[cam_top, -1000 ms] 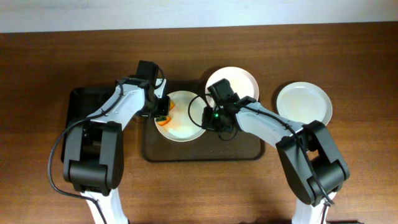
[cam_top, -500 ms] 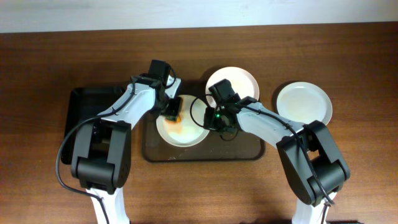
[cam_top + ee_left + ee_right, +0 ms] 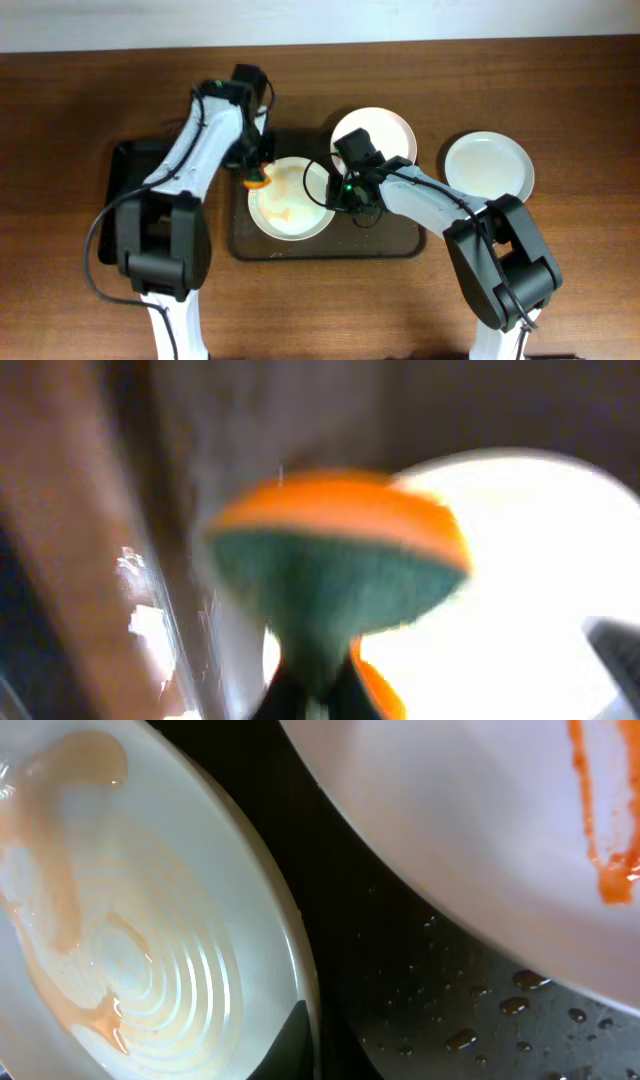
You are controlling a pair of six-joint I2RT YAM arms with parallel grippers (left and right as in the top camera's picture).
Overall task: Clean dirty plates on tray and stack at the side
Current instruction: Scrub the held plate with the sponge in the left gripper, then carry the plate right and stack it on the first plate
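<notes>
From overhead, the tray [image 3: 325,250] sits mid-table with a plate [image 3: 290,205] on it, pale orange smears across its face. The left gripper [image 3: 256,178] is at the plate's upper-left rim, closed on an orange sponge [image 3: 257,183]. The right gripper [image 3: 345,190] is at the plate's right rim. A rear plate [image 3: 380,130] overlaps the tray's far right corner, and a clean plate [image 3: 488,165] lies on the table well to the right. A black bin [image 3: 125,180] stands left of the tray. The left wrist view is blurred: the sponge [image 3: 335,560] - orange top, green underside - is pinched in the jaws at the bottom edge, with the plate [image 3: 520,590] behind it. In the right wrist view, the right gripper [image 3: 308,1042] pinches the plate [image 3: 140,920] at its rim; the rear plate [image 3: 480,820] bears an orange streak, and droplets dot the wet tray [image 3: 430,980] between them.
</notes>
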